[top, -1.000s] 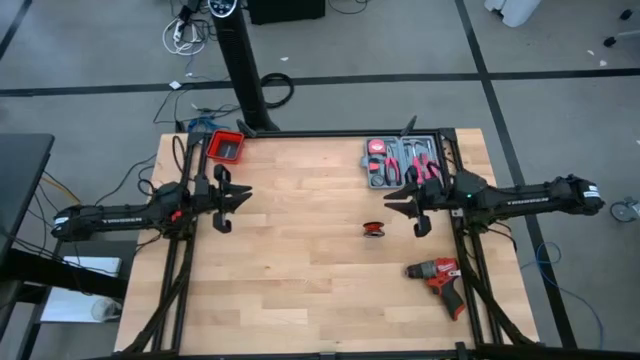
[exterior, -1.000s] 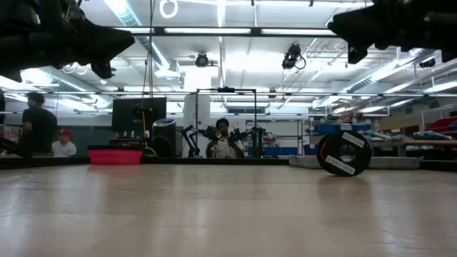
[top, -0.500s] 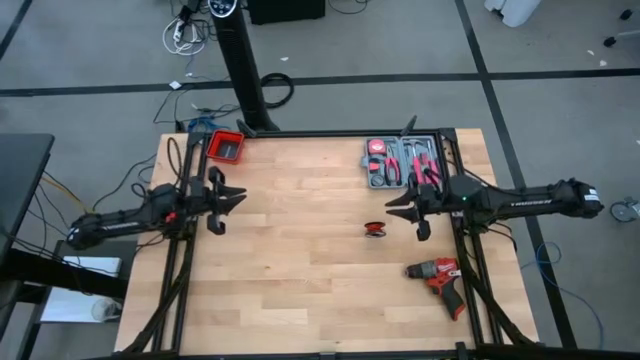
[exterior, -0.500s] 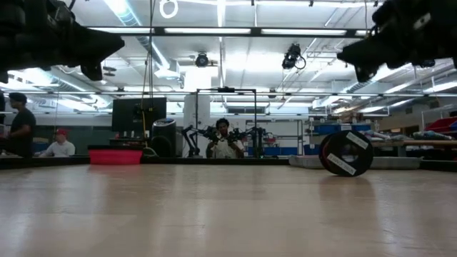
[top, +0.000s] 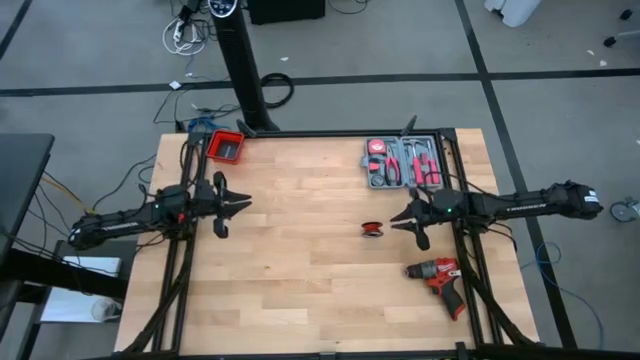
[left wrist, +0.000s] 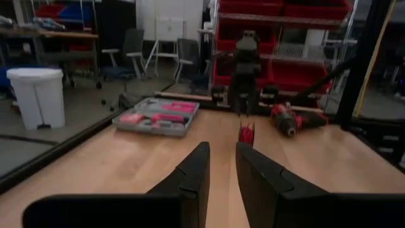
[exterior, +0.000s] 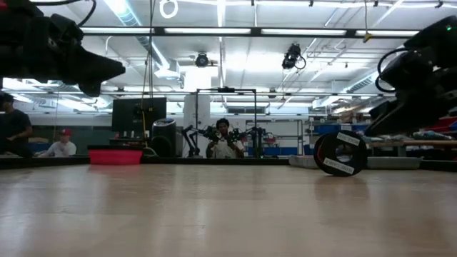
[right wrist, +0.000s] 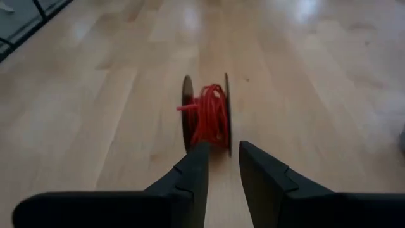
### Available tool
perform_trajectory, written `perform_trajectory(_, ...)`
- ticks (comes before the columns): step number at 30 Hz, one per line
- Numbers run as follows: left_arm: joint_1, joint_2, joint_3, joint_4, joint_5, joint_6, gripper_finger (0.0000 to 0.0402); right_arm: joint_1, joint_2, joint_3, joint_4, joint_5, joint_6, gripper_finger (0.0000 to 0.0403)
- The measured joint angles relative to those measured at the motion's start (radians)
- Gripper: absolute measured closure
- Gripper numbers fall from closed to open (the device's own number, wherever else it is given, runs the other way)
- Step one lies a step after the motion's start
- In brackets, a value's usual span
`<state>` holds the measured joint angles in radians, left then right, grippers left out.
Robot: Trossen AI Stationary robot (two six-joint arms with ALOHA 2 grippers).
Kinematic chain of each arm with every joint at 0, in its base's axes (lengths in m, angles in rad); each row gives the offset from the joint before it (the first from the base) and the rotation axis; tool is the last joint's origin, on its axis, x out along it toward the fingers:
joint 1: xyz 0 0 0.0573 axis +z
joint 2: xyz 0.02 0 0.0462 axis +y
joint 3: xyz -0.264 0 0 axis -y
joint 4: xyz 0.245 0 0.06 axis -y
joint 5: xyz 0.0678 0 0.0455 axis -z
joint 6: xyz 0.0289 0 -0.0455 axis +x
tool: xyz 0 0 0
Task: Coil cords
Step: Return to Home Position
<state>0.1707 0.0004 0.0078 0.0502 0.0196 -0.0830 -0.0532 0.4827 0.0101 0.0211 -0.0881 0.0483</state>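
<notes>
Thin red cord (right wrist: pixel 206 118) wound on black-flanged spool, upright on pale wood-plank table (top: pixel 300 290). Right gripper (top: pixel 403 220) just beside it, slightly parted, empty. Left gripper (top: pixel 230 203) well apart, narrow gap, empty.

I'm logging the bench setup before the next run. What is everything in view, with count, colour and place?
Cord spool: one, red wire between black discs, standing on edge at table centre-right.
Drill: one, red and black, lying near the table's right front.
Tool case: one, grey with pink-handled tools, back right.
Bin: one, red, back left corner.
Table: one, light wood.
People: at least three, in the room behind, seen in the low view.
Left gripper: one, dark, jaws slightly apart, holding nothing, over the left side.
Right gripper: one, dark, jaws slightly apart, just right of the spool.
</notes>
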Motion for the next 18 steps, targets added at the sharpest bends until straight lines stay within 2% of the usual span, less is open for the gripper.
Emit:
perform_trajectory(9, 0.0, -0.001, 0.0, -0.037, -0.001, 0.0, 0.0321, 0.0, -0.095, -0.001, -0.003, 0.016, 0.0, 0.0314)
perform_trajectory(18, 0.0, -0.001, 0.0, -0.037, -0.002, 0.0, 0.0321, 0.0, -0.34, -0.001, -0.002, 0.016, 0.0, 0.0314)
